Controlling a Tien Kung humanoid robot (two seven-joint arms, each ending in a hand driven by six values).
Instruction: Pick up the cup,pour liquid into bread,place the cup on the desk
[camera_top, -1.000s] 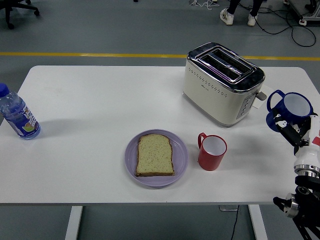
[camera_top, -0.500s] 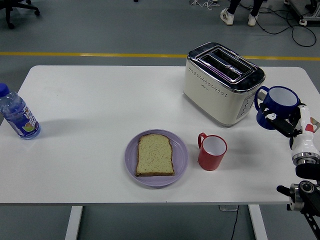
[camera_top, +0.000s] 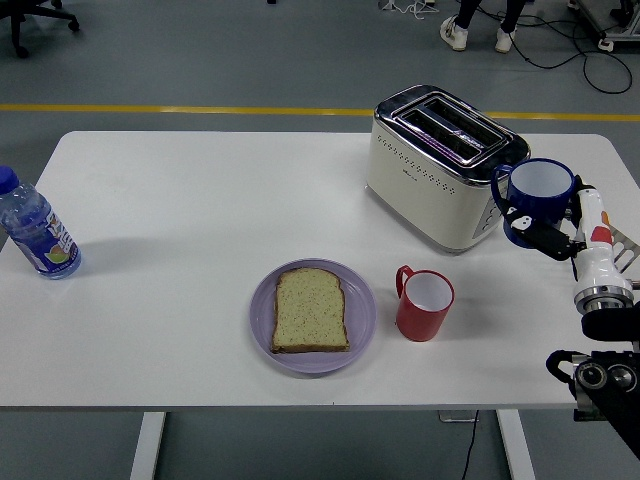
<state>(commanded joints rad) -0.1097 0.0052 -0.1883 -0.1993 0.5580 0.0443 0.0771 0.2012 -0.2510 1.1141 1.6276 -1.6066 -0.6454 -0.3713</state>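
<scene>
Blue cup is held in my right hand, lifted clear of the counter at its right side, upright or nearly so, mouth up with a white interior showing. Its handle points left, toward the toaster.

Surroundings: the cream and chrome toaster stands just beside the cup's handle, and from this view the two overlap at the toaster's right end; I cannot tell whether they touch. A red cup stands on the counter below and to the left of the blue one, between it and the purple plate. A slice of bread lies flat on that plate. A water bottle with a blue cap stands at the far left edge, well apart.

Grip: my dark fingers wrap the lower right of the cup's body, closed on it.

Limits: the cup's base and its contents are not visible. My right arm is cut off by the frame's lower right corner.
</scene>
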